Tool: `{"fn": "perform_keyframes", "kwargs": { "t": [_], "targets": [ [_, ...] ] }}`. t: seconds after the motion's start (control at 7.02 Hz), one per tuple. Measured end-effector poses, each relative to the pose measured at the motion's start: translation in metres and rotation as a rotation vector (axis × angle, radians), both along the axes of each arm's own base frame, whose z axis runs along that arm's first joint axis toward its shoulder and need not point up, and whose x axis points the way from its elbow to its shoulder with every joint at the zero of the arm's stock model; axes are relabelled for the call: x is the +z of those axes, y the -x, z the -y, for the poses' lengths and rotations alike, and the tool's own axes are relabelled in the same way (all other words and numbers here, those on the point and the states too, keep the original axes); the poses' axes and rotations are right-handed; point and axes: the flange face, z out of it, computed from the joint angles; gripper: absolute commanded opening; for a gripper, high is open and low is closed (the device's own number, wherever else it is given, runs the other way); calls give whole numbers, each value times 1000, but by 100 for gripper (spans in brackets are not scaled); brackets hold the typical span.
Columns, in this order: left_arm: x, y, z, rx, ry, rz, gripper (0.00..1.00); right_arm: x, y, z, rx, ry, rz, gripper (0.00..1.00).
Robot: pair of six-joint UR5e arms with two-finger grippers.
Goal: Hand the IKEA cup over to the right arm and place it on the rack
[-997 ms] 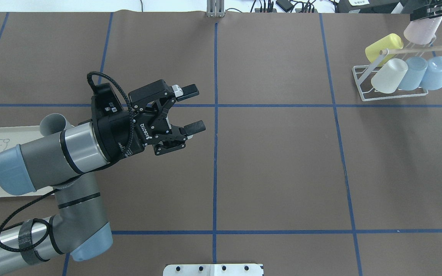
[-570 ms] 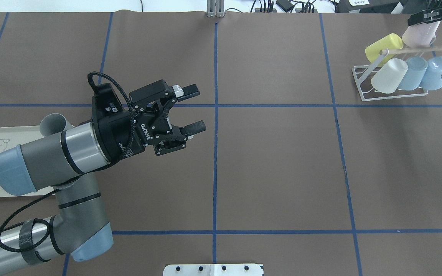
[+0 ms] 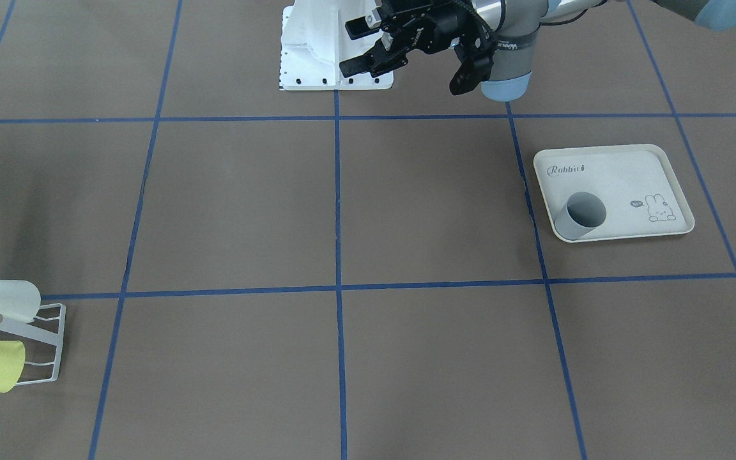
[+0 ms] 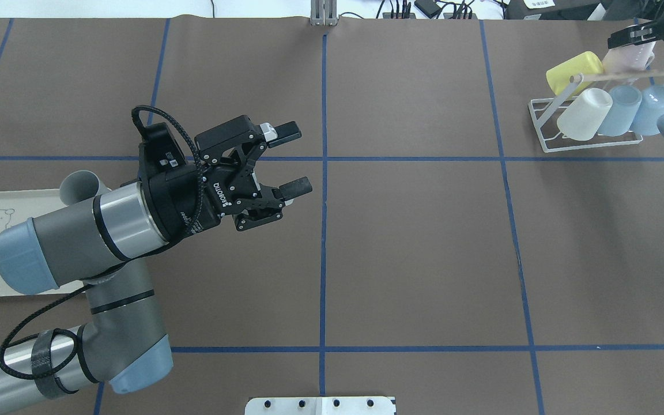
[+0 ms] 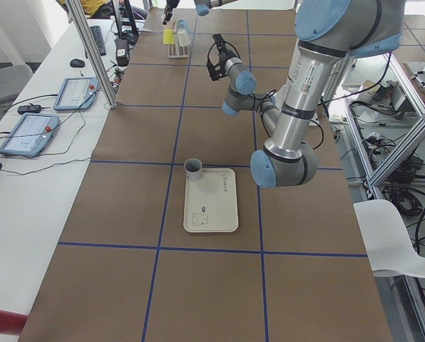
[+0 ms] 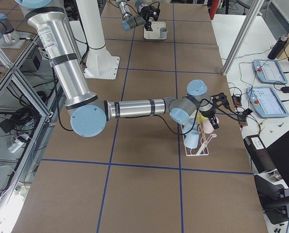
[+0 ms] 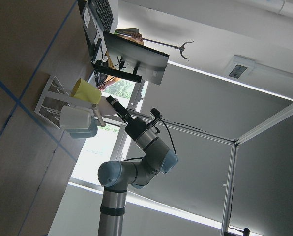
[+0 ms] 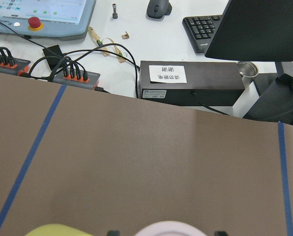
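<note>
1 pink cup (image 4: 625, 57), upper right, clamped by the right gripper (image 4: 633, 36) over the rack (image 4: 539, 124); left gripper (image 4: 291, 158) gapes empty, centre left. Risk: misaligned with a prong, it may strike the yellow cup (image 4: 574, 70) and fall.

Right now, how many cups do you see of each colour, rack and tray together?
yellow cup: 1
pink cup: 1
white cup: 1
light blue cups: 2
grey cup: 1
Total: 6
</note>
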Motion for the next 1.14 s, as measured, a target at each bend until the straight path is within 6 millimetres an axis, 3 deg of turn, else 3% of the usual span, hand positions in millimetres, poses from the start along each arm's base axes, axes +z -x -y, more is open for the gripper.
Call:
{"fn": "perform_keyframes", "kwargs": {
  "t": [0.14, 0.28, 0.43, 0.57, 0.85, 1.14],
  "targets": [
    [-1, 0, 0, 0, 0, -1, 99, 2, 3, -1, -4, 3, -1, 7],
    [-1, 0, 0, 0, 0, -2, 99, 4, 9, -1, -9, 7, -6, 22],
    [-1, 0, 0, 0, -1, -2, 99, 7, 15, -2, -9, 7, -18, 56],
    [-1, 0, 0, 0, -1, -2, 99, 7, 19, -1, -2, 4, -26, 100],
    [-1, 0, 0, 0, -1, -2, 99, 1, 23, 1, 8, 4, -20, 100],
    [-1, 1, 0, -1, -1, -2, 99, -16, 26, 5, 28, 2, 13, 100]
  ]
}}
